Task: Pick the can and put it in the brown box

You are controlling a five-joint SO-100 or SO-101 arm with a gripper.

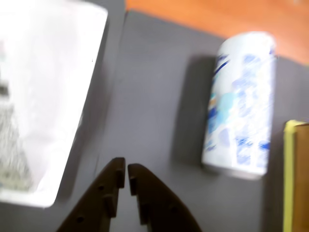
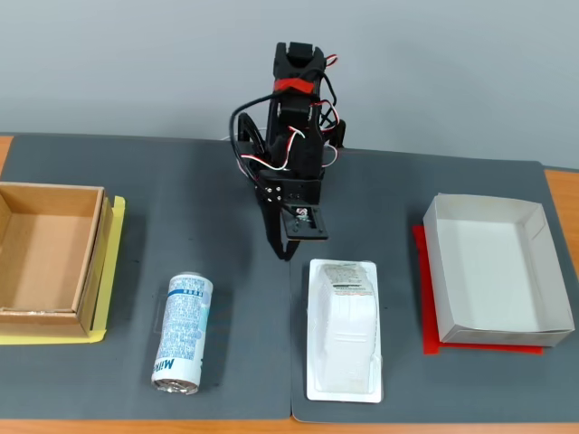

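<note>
The can (image 2: 184,333) lies on its side on the dark mat at the front left, white with blue print, one silver end facing the front. In the wrist view the can (image 1: 241,101) lies to the right of the fingers and ahead of them. The brown box (image 2: 90,262) stands empty at the left edge on a yellow sheet; its corner shows at the right edge of the wrist view (image 1: 303,179). My gripper (image 2: 280,251) hangs point-down over the mat's middle, right of the can and behind it. Its dark fingers are shut and empty in the wrist view (image 1: 126,170).
A white plastic blister package (image 2: 342,330) lies just in front of the gripper and shows at the left of the wrist view (image 1: 43,96). A white paper box (image 2: 498,271) stands on a red sheet at the right. The orange table edge (image 1: 217,14) borders the mat.
</note>
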